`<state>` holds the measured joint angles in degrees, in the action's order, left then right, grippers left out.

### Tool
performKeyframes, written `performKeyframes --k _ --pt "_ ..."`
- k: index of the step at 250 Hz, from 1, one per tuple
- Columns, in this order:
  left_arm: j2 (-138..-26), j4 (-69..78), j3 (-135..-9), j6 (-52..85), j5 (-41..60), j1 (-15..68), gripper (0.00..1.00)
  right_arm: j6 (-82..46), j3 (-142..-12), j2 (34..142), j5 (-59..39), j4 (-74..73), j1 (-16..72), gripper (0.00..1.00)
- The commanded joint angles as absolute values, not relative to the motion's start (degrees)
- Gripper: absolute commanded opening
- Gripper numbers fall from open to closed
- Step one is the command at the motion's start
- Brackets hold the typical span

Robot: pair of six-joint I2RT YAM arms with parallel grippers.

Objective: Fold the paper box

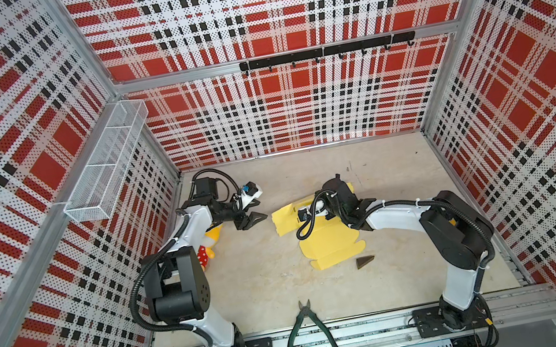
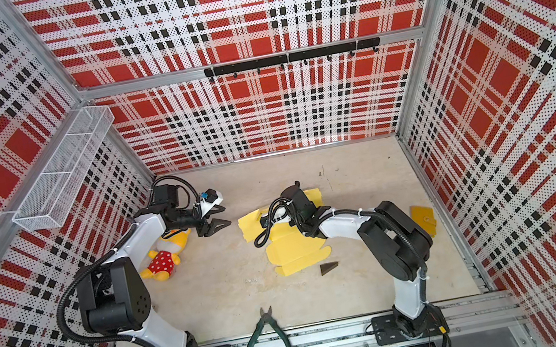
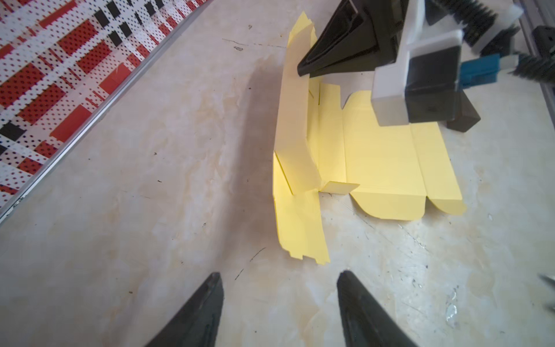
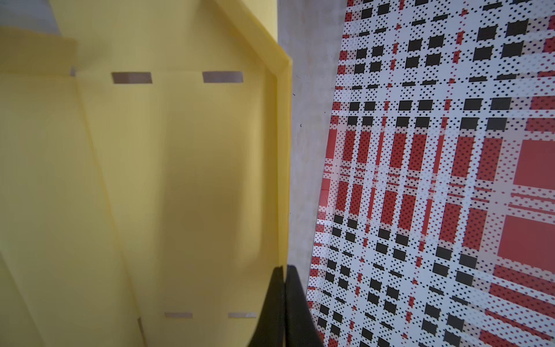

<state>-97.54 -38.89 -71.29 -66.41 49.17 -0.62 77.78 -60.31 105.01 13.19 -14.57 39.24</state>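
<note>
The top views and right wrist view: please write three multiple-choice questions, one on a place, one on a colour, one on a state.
1. Where do the green-handled cutters lie? A) by the back wall B) at the front edge of the table, near the middle C) in a far corner
2. What colour is the dotted body of the plush toy? A) blue B) green C) red
3. How is the right gripper? A) shut on an edge of the paper box B) open C) shut on nothing

B: both top views show them at the front. C: red with white dots in a top view. A: the right wrist view shows its jaws closed on the yellow edge.
</note>
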Motion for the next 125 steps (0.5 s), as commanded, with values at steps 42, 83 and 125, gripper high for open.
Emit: performKeyframes --k 42,83,125 --pt "-100.1 -41.8 -73.1 -74.8 49.5 0.0 0.65 81.7 -53.0 105.4 16.2 -42.0 40.0 0.00" --pt "-102.3 -49.2 -76.1 -88.5 53.0 -0.6 0.67 86.6 -48.9 103.5 13.7 -52.3 40.9 0.00" --pt "-104.6 -50.9 -79.6 -94.3 48.6 1.0 0.68 90.7 -46.3 105.8 14.5 -58.7 42.4 0.00"
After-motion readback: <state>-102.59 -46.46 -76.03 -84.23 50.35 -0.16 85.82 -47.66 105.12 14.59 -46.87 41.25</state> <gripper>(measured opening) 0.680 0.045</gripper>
